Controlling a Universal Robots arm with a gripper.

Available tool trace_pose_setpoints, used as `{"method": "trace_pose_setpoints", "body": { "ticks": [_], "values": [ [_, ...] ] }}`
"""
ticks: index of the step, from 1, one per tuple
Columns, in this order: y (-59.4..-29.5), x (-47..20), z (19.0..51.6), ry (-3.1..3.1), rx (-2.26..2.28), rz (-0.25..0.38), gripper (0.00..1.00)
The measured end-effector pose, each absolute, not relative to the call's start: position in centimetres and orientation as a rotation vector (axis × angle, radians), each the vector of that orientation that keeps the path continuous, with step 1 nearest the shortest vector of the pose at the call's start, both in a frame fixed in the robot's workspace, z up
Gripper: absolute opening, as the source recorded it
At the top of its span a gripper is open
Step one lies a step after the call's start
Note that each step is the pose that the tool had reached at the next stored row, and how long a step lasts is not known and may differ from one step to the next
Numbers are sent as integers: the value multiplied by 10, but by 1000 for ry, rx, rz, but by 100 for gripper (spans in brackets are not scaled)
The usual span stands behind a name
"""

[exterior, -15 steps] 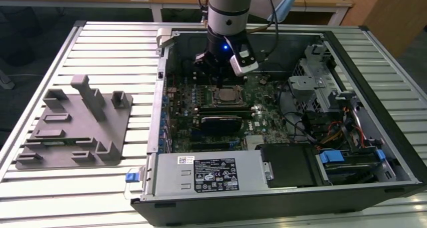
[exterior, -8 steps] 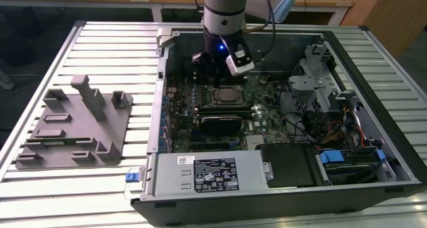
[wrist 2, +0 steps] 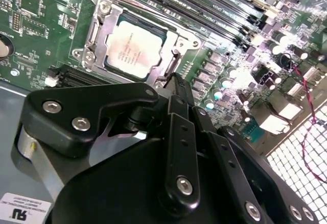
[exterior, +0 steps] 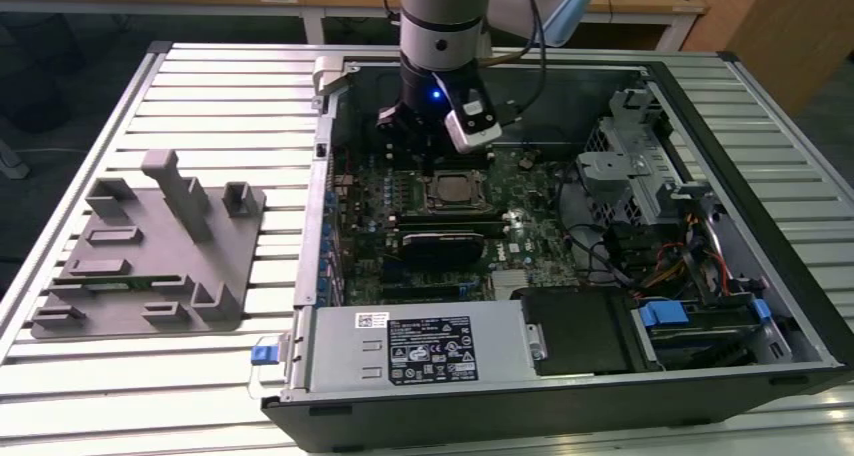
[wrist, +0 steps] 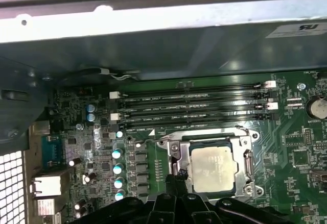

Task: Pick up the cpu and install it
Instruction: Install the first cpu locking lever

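The cpu (exterior: 457,187) lies inside the metal socket frame (wrist: 168,147) on the motherboard, in the far part of the open computer case (exterior: 747,306). The case rests on the slatted worktop (exterior: 214,96), with a grey fixture (exterior: 147,256) on the exterior view's left. In both wrist views its silver top (wrist 2: 134,49) looks level and square to the frame, the memory slots (wrist: 194,106) just beyond it.

The tool (exterior: 427,148) hangs just above the left edge of the socket. In the second wrist view its tip (wrist 2: 176,83) seems clenched on nothing, though the angle is poor.

Judging by this, the step in hand is latching the seated chip. To do it well, the chip should stay flat, corners matched to the socket. Downward force belongs on the latch lever. The tool wants to stay plumb and on the frame's latch lever, clear of the capacitors (wrist: 117,154) beside it.
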State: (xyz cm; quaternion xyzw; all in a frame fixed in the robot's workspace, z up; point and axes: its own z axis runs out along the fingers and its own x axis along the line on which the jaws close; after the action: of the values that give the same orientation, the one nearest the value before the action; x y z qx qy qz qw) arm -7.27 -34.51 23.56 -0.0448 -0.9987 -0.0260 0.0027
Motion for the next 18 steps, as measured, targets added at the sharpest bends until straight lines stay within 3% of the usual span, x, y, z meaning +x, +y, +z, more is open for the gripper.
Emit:
{"method": "trace_pose_setpoints", "body": {
  "ticks": [18],
  "values": [
    [-345,-99,236,-3132,-141,-81,11]
  ]
}}
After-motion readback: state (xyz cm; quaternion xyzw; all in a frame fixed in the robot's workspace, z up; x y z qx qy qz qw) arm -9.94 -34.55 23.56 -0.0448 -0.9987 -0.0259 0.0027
